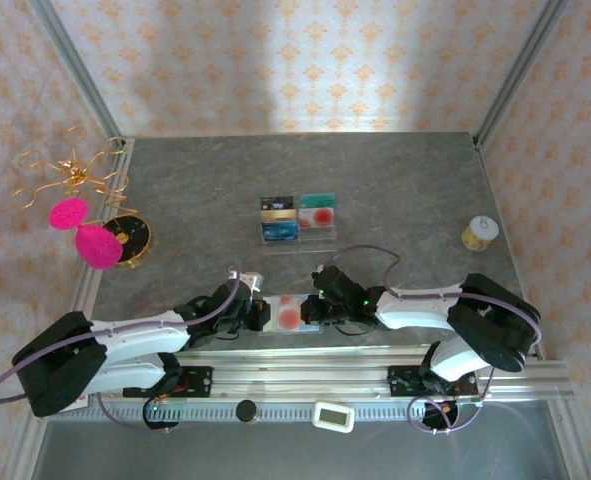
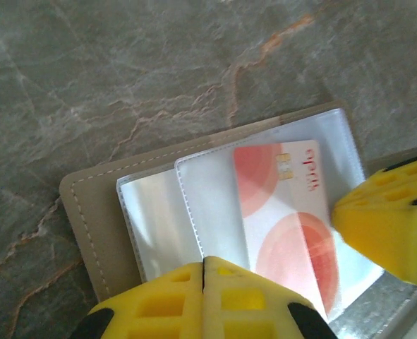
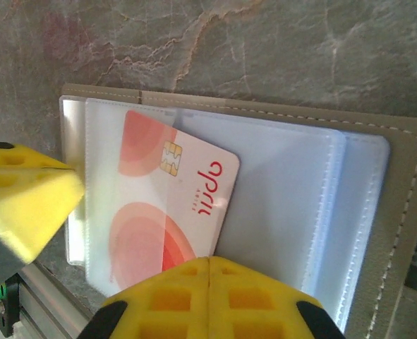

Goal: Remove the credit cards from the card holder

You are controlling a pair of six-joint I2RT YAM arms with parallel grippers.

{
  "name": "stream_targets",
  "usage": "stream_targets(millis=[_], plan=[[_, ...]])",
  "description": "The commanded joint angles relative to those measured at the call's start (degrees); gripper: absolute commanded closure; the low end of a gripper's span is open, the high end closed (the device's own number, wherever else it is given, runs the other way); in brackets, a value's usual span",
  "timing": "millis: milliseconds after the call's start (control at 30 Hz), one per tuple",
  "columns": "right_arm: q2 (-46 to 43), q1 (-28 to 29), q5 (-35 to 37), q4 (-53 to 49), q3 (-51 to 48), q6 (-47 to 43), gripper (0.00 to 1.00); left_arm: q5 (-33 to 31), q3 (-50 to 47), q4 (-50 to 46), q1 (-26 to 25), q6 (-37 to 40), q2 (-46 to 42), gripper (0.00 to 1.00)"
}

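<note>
Top external: at near edge, left gripper (image 1: 255,313) and right gripper (image 1: 315,309) both closed tight, tips down on open card holder (image 3: 402,212) lying flat between them. Pale red-blotched card (image 3: 173,205) tilted, partly inside clear sleeve (image 3: 286,191). Farther back, tray (image 1: 311,241) holding more cards (image 1: 279,230).

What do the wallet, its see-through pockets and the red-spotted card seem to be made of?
The card holder: probably matte faux leather or fabric, olive-grey with stitched edges. The pockets: thin clear plastic, shiny; they catch glare. The card: stiff glossy plastic, with a small metallic chip.
</note>
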Motion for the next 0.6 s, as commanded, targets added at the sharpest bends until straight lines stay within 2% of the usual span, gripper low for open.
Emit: stream_targets(millis=[0, 100, 233, 333, 400, 567], plan=[[0.25, 0.00, 1.07, 0.32, -0.31, -0.24, 1.00, -0.34, 1.95, -2.06, 0.01, 1.86, -4.18, 1.00], [0.61, -0.04, 0.78, 0.60, -0.18, -0.69, 1.00, 0.40, 3.24, 0.20, -1.13, 2.06, -3.56, 1.00], [0.18, -0.03, 1.15, 0.71, -0.03, -0.87, 0.99, 1.38, 4.59, 2.35, -1.84, 2.27, 2.89, 1.00], [-1.05, -0.05, 1.58, 0.93, -0.32, -1.04, 0.82, 0.96, 3.85, 4.43, -1.89, 2.00, 5.27, 1.00], [-1.89, -0.07, 1.76, 1.27, -0.58, -0.87, 0.76, -0.05, 4.09, 3.17, -1.91, 2.02, 6.72, 1.00], [-0.94, -0.09, 1.77, 1.21, 0.17, -1.04, 0.73, -0.61, 3.56, 3.34, -1.86, 2.21, 8.41, 1.00]])
